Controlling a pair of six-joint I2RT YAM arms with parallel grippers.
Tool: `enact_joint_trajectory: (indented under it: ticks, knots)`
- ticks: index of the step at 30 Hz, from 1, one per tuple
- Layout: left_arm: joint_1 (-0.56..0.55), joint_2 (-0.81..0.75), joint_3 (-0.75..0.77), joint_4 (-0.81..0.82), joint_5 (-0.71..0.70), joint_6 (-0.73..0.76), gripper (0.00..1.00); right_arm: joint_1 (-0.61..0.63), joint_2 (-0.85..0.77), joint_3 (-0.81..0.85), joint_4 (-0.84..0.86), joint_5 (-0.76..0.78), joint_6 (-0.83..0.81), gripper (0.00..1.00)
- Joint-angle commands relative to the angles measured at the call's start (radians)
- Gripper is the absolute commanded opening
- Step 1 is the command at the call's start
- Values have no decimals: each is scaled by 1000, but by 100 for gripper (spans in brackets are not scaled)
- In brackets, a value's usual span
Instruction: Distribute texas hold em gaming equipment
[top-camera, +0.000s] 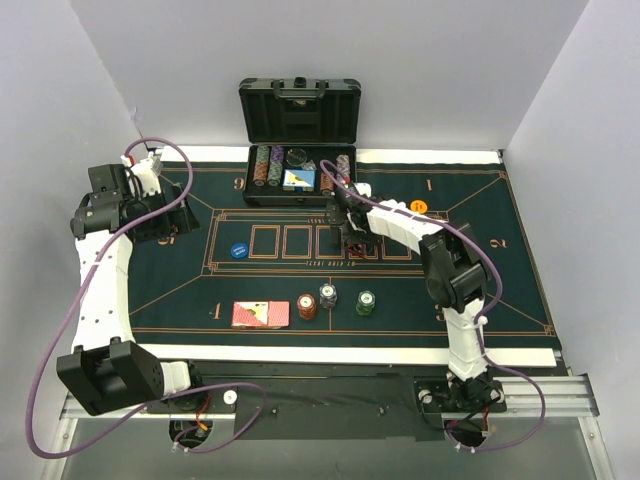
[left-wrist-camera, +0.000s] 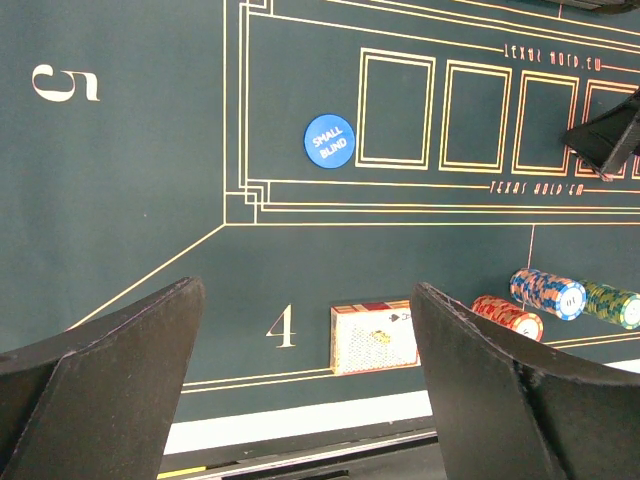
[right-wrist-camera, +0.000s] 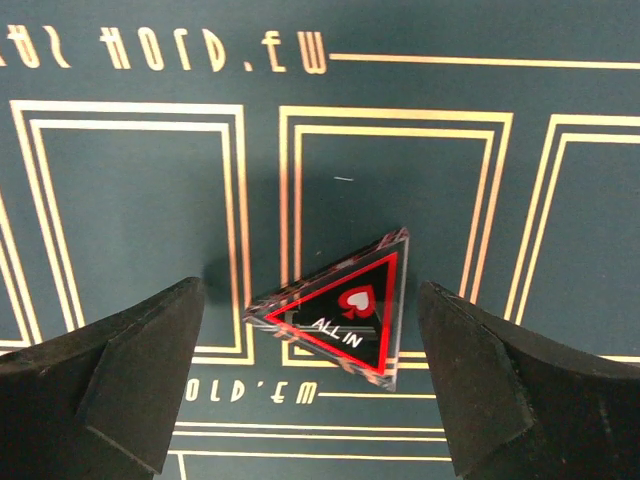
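The black triangular "ALL IN" marker (right-wrist-camera: 345, 308) lies on the green felt across a gold card-box line. My right gripper (right-wrist-camera: 310, 292) is open just above it, one finger on each side, neither touching; in the top view (top-camera: 346, 236) it hides the marker. My left gripper (left-wrist-camera: 307, 290) is open and empty, held high over the left of the mat (top-camera: 165, 215). The red-backed card deck (top-camera: 261, 314) lies by seat 4, with red (top-camera: 307, 306), grey (top-camera: 328, 296) and green (top-camera: 366, 302) chip stacks to its right. The blue disc (top-camera: 238, 251) and orange disc (top-camera: 419, 206) lie on the felt.
The open black case (top-camera: 300, 110) stands at the back with racked chip rows (top-camera: 268, 165) in its base. The mat's white front border (top-camera: 340, 353) runs along the near edge. The left wrist view shows the deck (left-wrist-camera: 373, 337) and the blue disc (left-wrist-camera: 329, 141).
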Motion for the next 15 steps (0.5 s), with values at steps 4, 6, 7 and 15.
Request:
enact_joint_trajectory:
  ticks: [4,6,7,15]
  knots:
    - [7,-29,33,0,7,18,96,-8,-16,-37,-9,75,-23,81]
    - [7,-31,30,0,8,18,96,-11,-21,-55,-9,87,-17,80]
    - [8,-31,30,0,5,18,96,-11,-26,-62,-4,94,-15,79]
    - [8,-40,37,-5,-3,23,96,-22,-110,-224,29,125,29,61]
